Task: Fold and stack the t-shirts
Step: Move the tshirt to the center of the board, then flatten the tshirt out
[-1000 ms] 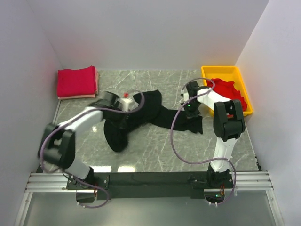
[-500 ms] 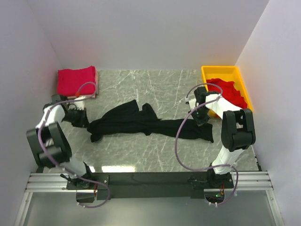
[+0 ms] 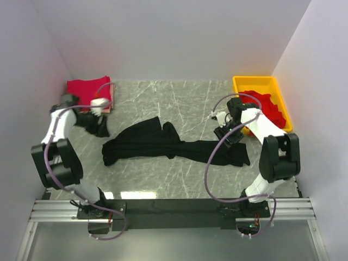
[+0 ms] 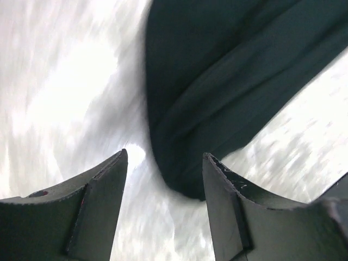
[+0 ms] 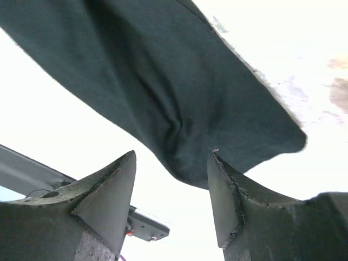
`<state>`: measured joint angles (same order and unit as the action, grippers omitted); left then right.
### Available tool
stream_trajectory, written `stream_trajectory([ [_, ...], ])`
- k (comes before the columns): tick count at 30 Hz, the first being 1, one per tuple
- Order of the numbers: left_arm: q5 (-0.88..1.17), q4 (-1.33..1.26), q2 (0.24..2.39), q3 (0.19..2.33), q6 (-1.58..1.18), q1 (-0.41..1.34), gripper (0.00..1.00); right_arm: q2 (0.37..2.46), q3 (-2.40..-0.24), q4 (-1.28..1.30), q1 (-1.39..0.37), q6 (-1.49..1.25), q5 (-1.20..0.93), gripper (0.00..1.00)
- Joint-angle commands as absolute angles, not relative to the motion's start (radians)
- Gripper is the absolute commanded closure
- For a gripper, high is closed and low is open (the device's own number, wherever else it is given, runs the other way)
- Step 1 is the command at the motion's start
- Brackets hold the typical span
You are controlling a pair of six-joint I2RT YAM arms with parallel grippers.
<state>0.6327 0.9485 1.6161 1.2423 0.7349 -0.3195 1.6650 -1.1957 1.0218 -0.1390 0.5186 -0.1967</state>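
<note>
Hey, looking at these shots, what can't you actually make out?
- Top view: how many shirts make up the red heap in the yellow plastic tray. It is bunched, and the right arm crosses it.
- Top view: layers in the folded red cloth stack, too small.
- Left wrist view: black cloth t-shirt, blurred, cut by the top edge.
- Right wrist view: table beyond the open right pincer, washed out.

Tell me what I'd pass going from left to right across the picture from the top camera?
folded red t-shirt → black t-shirt, stretched out across the middle of the table → yellow tray with a crumpled red t-shirt inside it
</note>
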Motion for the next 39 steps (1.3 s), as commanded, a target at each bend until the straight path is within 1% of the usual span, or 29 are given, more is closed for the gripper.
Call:
stream_trajectory([
  [1, 0.693, 0.852, 1.514, 1.256, 0.64, -0.091, 0.37, 1.585, -1.203, 1.037, -0.13, 0.574, -0.241, 0.38],
  [2, 0.686, 0.783, 1.513, 1.252, 0.583, -0.045, 0.37, 1.589, -1.195, 1.028, -0.13, 0.578, -0.232, 0.38],
  [3, 0.671, 0.746, 1.526, 1.247, 0.556, 0.044, 0.37, 1.595, -1.186, 1.022, -0.129, 0.58, -0.223, 0.38],
  [6, 0.618, 0.664, 1.6, 1.255, 0.483, 0.151, 0.37, 1.615, -1.158, 0.996, -0.123, 0.577, -0.192, 0.39],
  [7, 0.586, 0.641, 1.618, 1.258, 0.467, 0.17, 0.37, 1.615, -1.154, 0.993, -0.111, 0.575, -0.193, 0.39],
  [10, 0.574, 0.606, 1.677, 1.282, 0.436, 0.222, 0.37, 1.621, -1.16, 0.994, -0.094, 0.571, -0.201, 0.4],
  [12, 0.577, 0.606, 1.704, 1.289, 0.445, 0.256, 0.4, 1.623, -1.163, 1.0, -0.078, 0.568, -0.207, 0.41],
  [15, 0.558, 0.589, 1.733, 1.278, 0.459, 0.299, 0.39, 1.631, -1.166, 1.002, -0.063, 0.569, -0.204, 0.41],
  [19, 0.554, 0.584, 1.782, 1.288, 0.456, 0.322, 0.4, 1.634, -1.169, 1.002, -0.048, 0.571, -0.203, 0.4],
  [22, 0.563, 0.613, 1.804, 1.304, 0.471, 0.327, 0.48, 1.631, -1.17, 1.008, -0.041, 0.58, -0.198, 0.39],
  [23, 0.566, 0.62, 1.804, 1.304, 0.477, 0.328, 0.54, 1.631, -1.172, 1.011, -0.04, 0.583, -0.198, 0.39],
  [28, 0.584, 0.658, 1.79, 1.285, 0.529, 0.344, 0.69, 1.635, -1.178, 1.014, -0.026, 0.591, -0.195, 0.39],
  [29, 0.584, 0.675, 1.792, 1.284, 0.535, 0.345, 0.75, 1.637, -1.18, 1.014, -0.025, 0.591, -0.193, 0.39],
  [31, 0.597, 0.69, 1.789, 1.279, 0.551, 0.347, 0.79, 1.637, -1.183, 1.017, -0.018, 0.592, -0.192, 0.4],
  [34, 0.612, 0.722, 1.766, 1.278, 0.571, 0.347, 0.89, 1.632, -1.178, 1.017, -0.014, 0.597, -0.187, 0.4],
  [35, 0.615, 0.732, 1.758, 1.278, 0.572, 0.347, 0.95, 1.632, -1.177, 1.016, -0.009, 0.6, -0.186, 0.4],
  [37, 0.612, 0.739, 1.72, 1.272, 0.568, 0.347, 0.99, 1.626, -1.169, 1.015, -0.006, 0.601, -0.184, 0.41],
  [39, 0.6, 0.733, 1.674, 1.269, 0.555, 0.347, 0.99, 1.62, -1.164, 1.011, -0.005, 0.601, -0.183, 0.41],
])
